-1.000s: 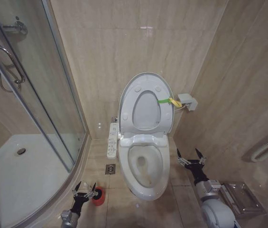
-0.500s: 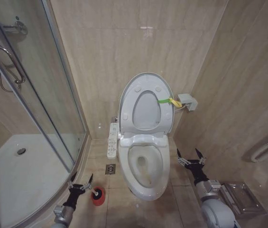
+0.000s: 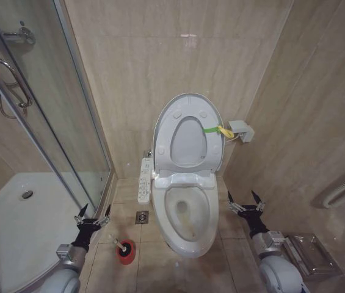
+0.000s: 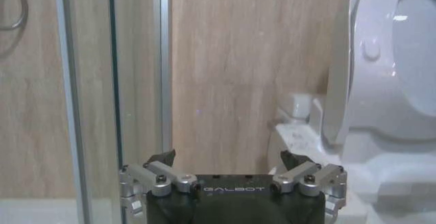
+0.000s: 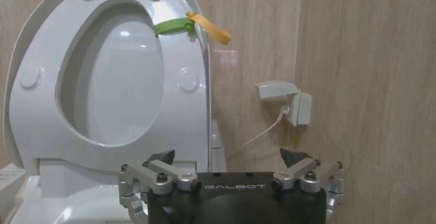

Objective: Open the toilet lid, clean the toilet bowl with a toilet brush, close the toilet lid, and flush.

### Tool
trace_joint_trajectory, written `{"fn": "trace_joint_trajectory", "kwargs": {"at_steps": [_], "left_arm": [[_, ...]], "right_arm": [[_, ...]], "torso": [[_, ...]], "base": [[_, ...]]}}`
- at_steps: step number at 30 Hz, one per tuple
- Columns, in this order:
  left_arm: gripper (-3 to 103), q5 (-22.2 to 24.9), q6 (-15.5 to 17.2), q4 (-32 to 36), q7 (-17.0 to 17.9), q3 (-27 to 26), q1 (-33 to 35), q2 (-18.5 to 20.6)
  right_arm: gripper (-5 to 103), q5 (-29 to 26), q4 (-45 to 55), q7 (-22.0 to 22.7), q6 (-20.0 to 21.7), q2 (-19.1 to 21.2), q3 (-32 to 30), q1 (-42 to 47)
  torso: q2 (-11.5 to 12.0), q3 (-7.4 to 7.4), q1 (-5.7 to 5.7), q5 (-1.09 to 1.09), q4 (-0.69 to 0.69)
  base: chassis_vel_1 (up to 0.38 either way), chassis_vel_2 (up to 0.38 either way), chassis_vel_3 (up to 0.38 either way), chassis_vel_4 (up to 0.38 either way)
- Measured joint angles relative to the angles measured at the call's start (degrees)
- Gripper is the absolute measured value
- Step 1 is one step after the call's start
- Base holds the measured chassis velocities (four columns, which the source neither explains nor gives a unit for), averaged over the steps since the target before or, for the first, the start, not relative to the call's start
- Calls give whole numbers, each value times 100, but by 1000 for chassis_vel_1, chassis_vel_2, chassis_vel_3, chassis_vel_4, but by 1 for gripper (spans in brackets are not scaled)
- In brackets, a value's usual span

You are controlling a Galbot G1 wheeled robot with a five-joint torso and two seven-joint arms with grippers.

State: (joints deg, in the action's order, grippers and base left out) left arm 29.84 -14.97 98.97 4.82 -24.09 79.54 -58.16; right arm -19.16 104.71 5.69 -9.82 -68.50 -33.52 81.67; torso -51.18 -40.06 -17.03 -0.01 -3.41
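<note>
Looking down from the head camera, you see the toilet lid (image 3: 187, 131) standing upright against the back wall together with the ring seat, its yellow-green strap (image 3: 218, 129) at the edge toward the robot's right. The toilet bowl (image 3: 187, 213) lies uncovered below it, with the narrow button panel (image 3: 145, 180) on the side toward the robot's left. Your left gripper (image 3: 93, 215) hangs over the floor tiles between the shower's glass door (image 3: 50, 122) and the bowl, jaws spread apart and holding nothing. The toilet brush (image 3: 123, 247) stands in the small red cup holder (image 3: 126, 253) on the floor, just beside and below that gripper, apart from it. Your right gripper (image 3: 246, 201) hovers on the other side of the bowl, near the side wall, jaws likewise spread and empty. Its wrist camera faces the raised lid (image 5: 116, 76) and a small grey wall box (image 5: 289, 101) with a cable beside it.
</note>
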Motion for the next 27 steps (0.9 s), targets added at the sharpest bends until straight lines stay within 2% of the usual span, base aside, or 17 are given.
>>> {"fn": "trace_joint_trajectory", "kwargs": {"at_steps": [3,9,13,17,27], "left_arm": [[100,31,55,163,-113,-131,52,0],[100,88,379,618,-434,-543,233,-34],[100,102,451,817,-574,-849,320,-202],[100,181,565,1030,-543,-927,370,-434],[100,180,525,1105,-600,-795,399,-803]], "right_arm": [[100,0,0,0,0,0,0,0],[100,0,0,0,0,0,0,0],[100,0,0,0,0,0,0,0],[100,0,0,0,0,0,0,0],[100,0,0,0,0,0,0,0]], "torso": [[0,0,0,0,0],[0,0,0,0,0],[0,0,0,1,0],[0,0,0,1,0],[0,0,0,0,0]], "base": [[0,0,0,0],[0,0,0,0],[0,0,0,0],[0,0,0,0],[0,0,0,0]]}}
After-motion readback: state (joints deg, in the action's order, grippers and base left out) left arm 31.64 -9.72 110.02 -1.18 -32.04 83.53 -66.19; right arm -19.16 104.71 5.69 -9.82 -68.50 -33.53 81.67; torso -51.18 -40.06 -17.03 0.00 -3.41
